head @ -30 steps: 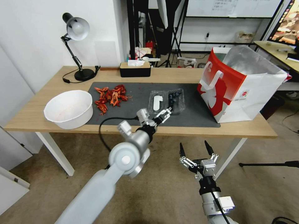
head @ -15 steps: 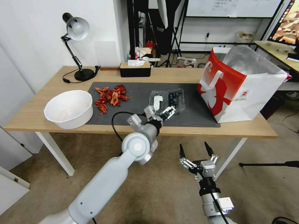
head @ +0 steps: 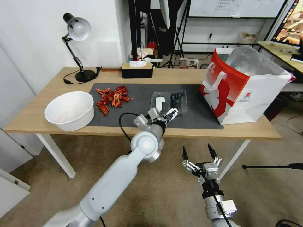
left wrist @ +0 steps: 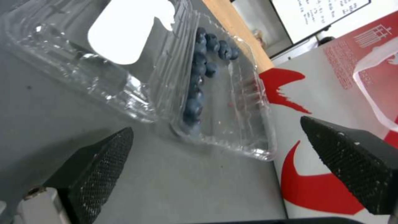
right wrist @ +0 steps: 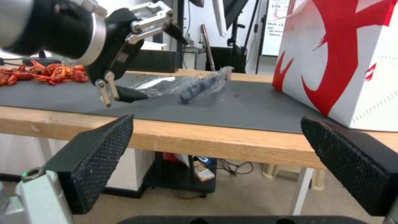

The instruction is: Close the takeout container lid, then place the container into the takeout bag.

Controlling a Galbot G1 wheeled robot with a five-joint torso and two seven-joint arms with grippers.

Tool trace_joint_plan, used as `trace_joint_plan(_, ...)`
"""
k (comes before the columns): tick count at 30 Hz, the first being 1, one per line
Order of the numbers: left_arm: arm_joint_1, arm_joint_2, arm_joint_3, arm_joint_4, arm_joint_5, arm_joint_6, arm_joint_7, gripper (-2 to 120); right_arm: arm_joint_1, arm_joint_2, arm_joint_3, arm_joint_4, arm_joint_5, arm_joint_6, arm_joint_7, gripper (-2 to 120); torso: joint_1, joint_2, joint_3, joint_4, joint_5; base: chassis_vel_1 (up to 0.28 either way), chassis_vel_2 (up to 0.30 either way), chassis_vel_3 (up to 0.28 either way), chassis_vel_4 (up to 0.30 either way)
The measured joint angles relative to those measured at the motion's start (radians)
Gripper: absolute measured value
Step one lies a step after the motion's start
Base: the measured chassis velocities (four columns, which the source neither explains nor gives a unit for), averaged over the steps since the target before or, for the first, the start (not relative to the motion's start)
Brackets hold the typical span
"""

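Moved: left arm has swung further in toward frame centre since a second ago; its elbow joint now sits lower centre, nearer the table edge.
Left gripper [head: 169, 114]: fingers spread wide, holding nothing, just short of the container [head: 178, 100].
Container: open, flat on the grey mat [head: 139, 94], blueberries inside; mid-frame.
Takeout container lid [head: 159, 102]: folded back beside it, white label up.
Takeout bag [head: 244, 85]: upright, right of frame, foil mouth open.
Right gripper [head: 199, 151]: fingers apart, empty, below the wooden table [head: 31, 116], lower centre.
Surface: white bowl [head: 70, 110] at left, red crayfish shells [head: 112, 96], desk lamp [head: 77, 47] upper left, tissue box [head: 136, 70].
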Motion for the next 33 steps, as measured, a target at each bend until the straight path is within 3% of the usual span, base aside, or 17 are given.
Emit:
trace_joint_plan(5, -0.030, -0.036, 0.006, 0.021, -0.015, 0.005, -0.077, 100, 0.000, 0.001, 0.001, -0.003, -0.003, 0.002, 0.005, 100, 0.000, 0.000, 0.000, -0.0001, 0.0000, 0.000, 0.000, 0.000, 0.000)
trace_joint_plan(12, -0.054, -0.065, 0.005, 0.050, -0.033, 0.012, -0.133, 100, -0.001, -0.001, 0.005, -0.007, -0.003, 0.003, 0.008, 100, 0.000, 0.000, 0.000, -0.0001, -0.0001, 0.000, 0.000, 0.000, 0.000)
trace_joint_plan(33, -0.087, -0.089, -0.007, 0.108, -0.041, -0.001, -0.136, 100, -0.002, 0.002, 0.004, -0.026, -0.005, 0.015, 0.008, 100, 0.000, 0.000, 0.000, 0.0000, -0.0001, 0.000, 0.000, 0.000, 0.000)
